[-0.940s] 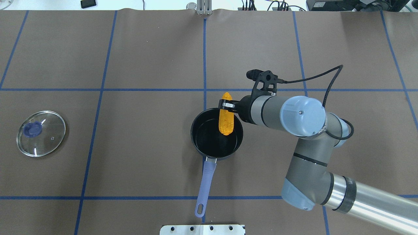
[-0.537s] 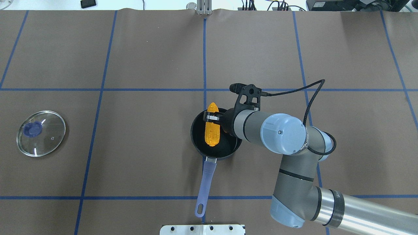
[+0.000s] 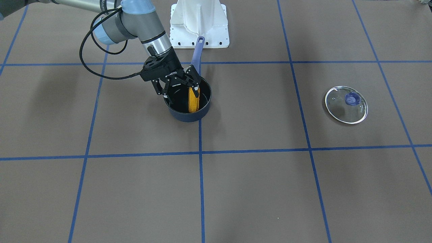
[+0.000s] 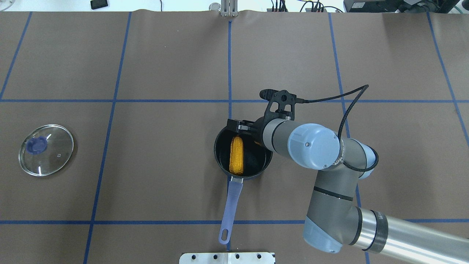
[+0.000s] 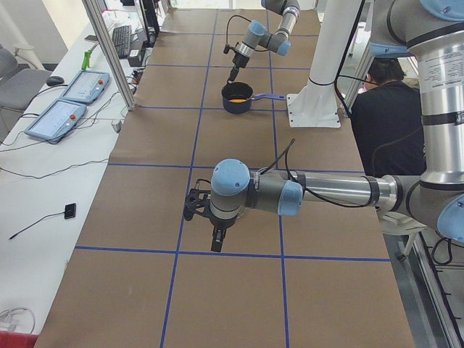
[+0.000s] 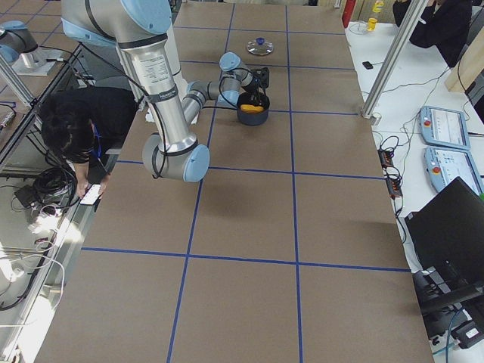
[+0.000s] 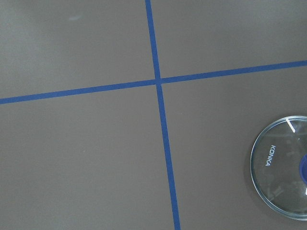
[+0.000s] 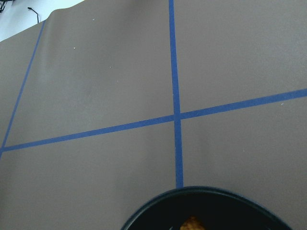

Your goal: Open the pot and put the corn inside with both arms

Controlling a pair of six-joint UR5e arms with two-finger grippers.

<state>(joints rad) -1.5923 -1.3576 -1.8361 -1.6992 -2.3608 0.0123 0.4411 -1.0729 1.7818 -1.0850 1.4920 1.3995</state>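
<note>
The orange-yellow corn [image 4: 236, 154] lies flat inside the open dark pot [image 4: 217, 146], which has a purple handle [image 4: 231, 205] pointing toward my base. The corn also shows in the front view [image 3: 193, 98] and in the right wrist view [image 8: 191, 224]. My right gripper [image 4: 238, 127] hovers over the pot's far rim, open and empty; its spread fingers show in the front view [image 3: 180, 90]. My left gripper [image 5: 216, 235] shows only in the exterior left view, well above the table, and I cannot tell whether it is open or shut.
The glass lid [image 4: 45, 149] with a blue knob lies flat at the table's far left, also in the front view [image 3: 346, 104] and the left wrist view [image 7: 283, 167]. The white base plate [image 4: 227, 257] sits just beyond the handle's end. Blue tape lines grid the brown table.
My right gripper has opened and let go of the corn. The corn has dropped from the fingers to lying flat in the pot.
</note>
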